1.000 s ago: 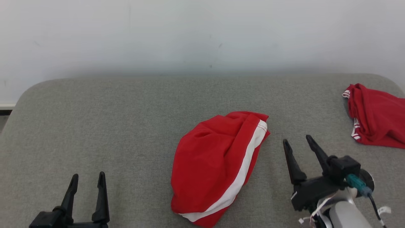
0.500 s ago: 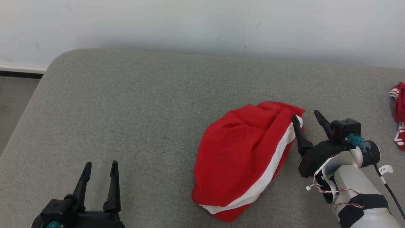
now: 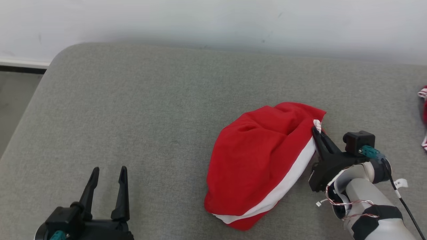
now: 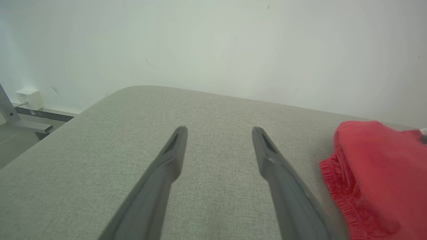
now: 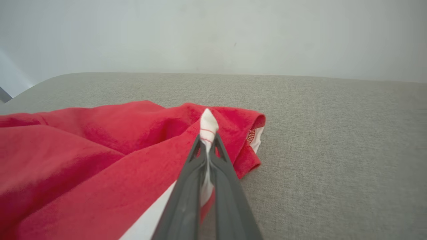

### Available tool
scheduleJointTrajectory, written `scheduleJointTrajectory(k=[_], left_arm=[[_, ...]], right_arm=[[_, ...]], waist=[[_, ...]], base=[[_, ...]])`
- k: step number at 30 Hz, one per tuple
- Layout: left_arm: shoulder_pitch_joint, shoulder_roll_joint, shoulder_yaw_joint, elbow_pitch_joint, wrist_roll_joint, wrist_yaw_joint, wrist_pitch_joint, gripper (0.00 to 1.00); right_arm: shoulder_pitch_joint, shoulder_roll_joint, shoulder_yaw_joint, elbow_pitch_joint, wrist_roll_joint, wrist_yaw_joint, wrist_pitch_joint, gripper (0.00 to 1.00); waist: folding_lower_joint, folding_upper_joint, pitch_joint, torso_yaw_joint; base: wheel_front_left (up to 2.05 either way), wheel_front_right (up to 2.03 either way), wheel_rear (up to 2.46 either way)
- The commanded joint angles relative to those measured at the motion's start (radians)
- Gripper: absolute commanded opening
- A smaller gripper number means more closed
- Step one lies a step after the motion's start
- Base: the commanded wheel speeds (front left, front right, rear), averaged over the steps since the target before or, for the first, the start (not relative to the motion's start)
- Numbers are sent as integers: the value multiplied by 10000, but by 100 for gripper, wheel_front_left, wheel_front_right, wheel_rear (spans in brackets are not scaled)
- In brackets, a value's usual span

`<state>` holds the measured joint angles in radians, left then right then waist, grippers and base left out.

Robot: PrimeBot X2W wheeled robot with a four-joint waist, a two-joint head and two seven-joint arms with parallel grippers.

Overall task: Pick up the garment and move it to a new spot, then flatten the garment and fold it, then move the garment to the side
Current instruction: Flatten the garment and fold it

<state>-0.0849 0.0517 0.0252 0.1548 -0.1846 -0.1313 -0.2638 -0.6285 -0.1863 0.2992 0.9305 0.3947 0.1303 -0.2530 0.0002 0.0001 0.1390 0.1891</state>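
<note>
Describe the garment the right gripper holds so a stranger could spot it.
On the grey pad against the white wall, look right of centre for a crumpled red garment. One broad white band runs along its right side, and the right gripper is shut on that band's far end; the other red cloth sits at the pad's right edge.

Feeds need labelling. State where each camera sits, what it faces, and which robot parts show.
Head view: on the head, facing forward and down at grey cushion and red garment; left gripper lower left, right gripper and forearm lower right.
Left wrist view: on the left wrist, along its open fingers, across the cushion toward the wall.
Right wrist view: on the right wrist, along shut fingers pinching the garment's white stripe.
Shared: all three show garment and cushion.
</note>
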Motion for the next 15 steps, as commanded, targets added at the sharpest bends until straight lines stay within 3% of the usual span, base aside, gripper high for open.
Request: scheduleJointTrajectory(k=[1, 8, 15], left_arm=[[219, -5, 31, 41, 64, 18, -3, 100], [673, -9, 246, -19, 133, 17, -2, 100], [957, -11, 345, -86, 178, 19, -2, 100]], right_arm=[[343, -181, -40, -197, 181, 2, -101, 0], [2386, -543, -1162, -2447, 417, 2, -105, 0], [4663, -321, -2257, -4107, 364, 2, -107, 0]], waist=[[-2, -1, -380, -376], [-2, -1, -865, -1087], [-2, -1, -1045, -1558]], base=[[0, 0, 0], [0, 0, 0], [0, 0, 0]])
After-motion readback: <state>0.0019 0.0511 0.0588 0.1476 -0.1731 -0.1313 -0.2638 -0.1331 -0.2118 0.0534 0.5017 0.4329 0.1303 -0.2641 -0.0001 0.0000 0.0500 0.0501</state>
